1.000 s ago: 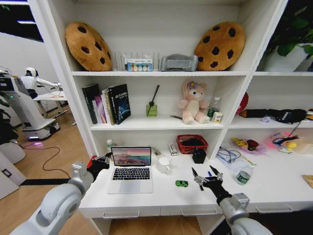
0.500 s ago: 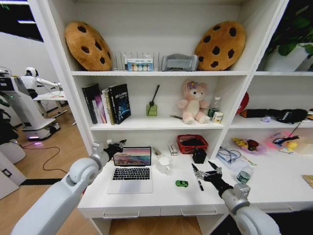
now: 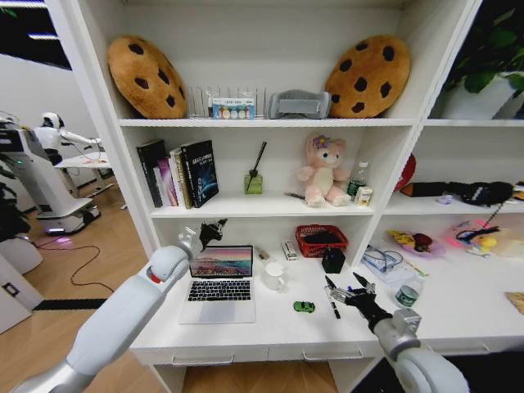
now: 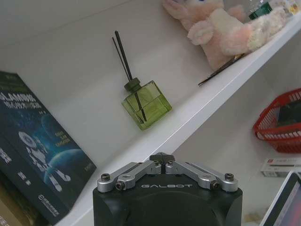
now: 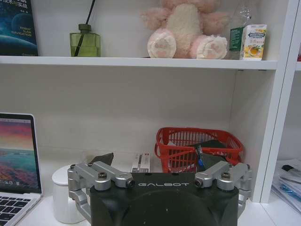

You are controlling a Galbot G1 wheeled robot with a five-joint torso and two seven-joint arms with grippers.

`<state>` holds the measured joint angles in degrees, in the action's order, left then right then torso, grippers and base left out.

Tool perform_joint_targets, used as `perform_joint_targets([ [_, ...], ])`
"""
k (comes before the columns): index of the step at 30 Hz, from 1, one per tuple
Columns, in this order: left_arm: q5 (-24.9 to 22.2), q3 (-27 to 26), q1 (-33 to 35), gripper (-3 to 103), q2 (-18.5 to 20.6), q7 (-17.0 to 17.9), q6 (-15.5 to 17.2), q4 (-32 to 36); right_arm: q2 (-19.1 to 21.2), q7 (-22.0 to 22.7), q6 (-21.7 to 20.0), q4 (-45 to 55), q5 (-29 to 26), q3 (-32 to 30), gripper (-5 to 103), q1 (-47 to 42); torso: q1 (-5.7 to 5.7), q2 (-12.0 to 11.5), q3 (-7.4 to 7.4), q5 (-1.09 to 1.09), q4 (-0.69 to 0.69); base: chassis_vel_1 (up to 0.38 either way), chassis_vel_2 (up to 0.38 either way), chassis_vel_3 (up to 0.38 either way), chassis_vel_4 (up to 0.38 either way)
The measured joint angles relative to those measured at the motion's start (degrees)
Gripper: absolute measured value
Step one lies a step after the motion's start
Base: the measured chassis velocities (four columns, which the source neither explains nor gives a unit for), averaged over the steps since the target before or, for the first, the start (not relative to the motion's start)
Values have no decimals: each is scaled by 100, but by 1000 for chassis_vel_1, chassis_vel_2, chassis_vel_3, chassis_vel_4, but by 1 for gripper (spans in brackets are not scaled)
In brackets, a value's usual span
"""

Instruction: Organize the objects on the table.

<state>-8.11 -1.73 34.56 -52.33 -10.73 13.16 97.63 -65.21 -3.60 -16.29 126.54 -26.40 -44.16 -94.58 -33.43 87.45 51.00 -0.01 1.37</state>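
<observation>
The open silver laptop stands on the white table, and its screen also edges the right wrist view. My left gripper hangs shut and empty above the screen's top left corner, with its fingertips meeting below the shelf. A small green toy car lies right of the laptop. Beside it is a black pen, just under my right gripper, which is open and holds nothing. A green-labelled bottle stands to its right. A yellow packet lies at the far right edge.
A white mug, a red basket and a black holder sit behind the loose items. The shelf above carries books, a green diffuser bottle and a pink plush bear. Another robot stands at left.
My left arm has risen from the laptop's left side and swung right, up to the screen's top corner. My right gripper has edged slightly farther over the desk by the pen.
</observation>
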Motion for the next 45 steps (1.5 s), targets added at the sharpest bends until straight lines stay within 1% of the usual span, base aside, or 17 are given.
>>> perform_joint_targets([
  [2, 333, -112, 88, 0, 80, -356, -6, 31, 18, 1, 0, 24, 17, 26, 100, -21, -1, 0, 0, 2, -1, 0, 0, 0, 0],
  [6, 274, -150, 205, 0, 84, -368, 55, 157, 56, 1, -1, 39, 14, 32, 100, -9, -3, -1, 1, 0, -2, 0, 0, 0, 0],
  [11, -129, -238, 538, 0, 185, -396, 298, 644, 136, -18, 24, 4, 10, 23, 100, -14, -3, -1, 0, 2, -1, 0, 0, 0, 0],
  [15, 82, -207, 488, 0, 174, -628, 257, 479, 98, -28, 57, 0, 8, 14, 100, -36, -2, -1, 0, 1, -1, 0, 0, 0, 0],
  [18, 444, 26, 181, 0, 201, -1185, 181, 189, 51, -83, 137, -1, 23, -1, 100, -113, -3, -1, 1, 0, 0, 0, 0, 0, 0],
  [26, 953, 531, -653, 0, 17, -1754, -131, -436, -37, -130, 214, -11, 86, -9, 100, -118, -3, -1, 1, 1, 1, 0, 0, 0, 0],
  [28, 1114, 615, -888, 0, 31, -2186, -200, -538, -119, -150, 252, -31, 137, -12, 100, -140, -3, -1, 1, 1, 1, 0, 0, 0, 0],
  [29, 1114, 615, -888, 0, 31, -2186, -200, -538, -119, -150, 252, -31, 137, -12, 100, -140, -3, -1, 1, 1, 1, 0, 0, 0, 0],
  [31, 1318, 619, -947, 0, 144, -2631, -309, -577, -239, -211, 294, -70, 244, -5, 100, -159, -3, -1, 1, 2, 0, 0, 0, 0, 0],
  [32, 1318, 619, -947, 0, 144, -2631, -309, -577, -239, -211, 294, -70, 244, -5, 100, -159, -3, -1, 1, 2, 0, 0, 0, 0, 0],
  [34, 1680, 550, -947, 0, 200, -3133, -656, -708, -360, -245, 317, -84, 360, 55, 100, -173, -3, -1, 1, 0, -3, 0, 0, 0, 0],
  [35, 1680, 550, -947, 0, 200, -3133, -656, -708, -360, -245, 317, -84, 360, 55, 100, -173, -3, -1, 1, 0, -3, 0, 0, 0, 0],
  [37, 2097, 426, -958, 0, 91, -3479, -1082, -889, -440, -254, 317, -85, 443, 125, 100, -182, -3, -1, 1, 0, -4, 0, 0, 0, 0],
  [38, 2097, 426, -958, 0, 91, -3479, -1082, -889, -440, -254, 317, -85, 443, 125, 100, -182, -3, -1, 1, 0, -4, 0, 0, 0, 0],
  [39, 2420, 331, -991, 0, -55, -3606, -1462, -1014, -465, -255, 314, -84, 468, 174, 100, -197, -3, -1, 1, 0, -3, 0, 0, 0, 0],
  [41, 2722, 264, -1065, 0, -238, -3742, -1848, -1174, -452, -254, 282, -84, 488, 232, 100, -234, -3, -1, 1, 0, 1, 0, 0, 0, 0],
  [45, 2823, 221, -1162, 0, -356, -4052, -2073, -1288, -432, -254, 266, -88, 516, 245, 100, -224, -3, -1, 1, 1, 1, 0, 0, 0, 0],
])
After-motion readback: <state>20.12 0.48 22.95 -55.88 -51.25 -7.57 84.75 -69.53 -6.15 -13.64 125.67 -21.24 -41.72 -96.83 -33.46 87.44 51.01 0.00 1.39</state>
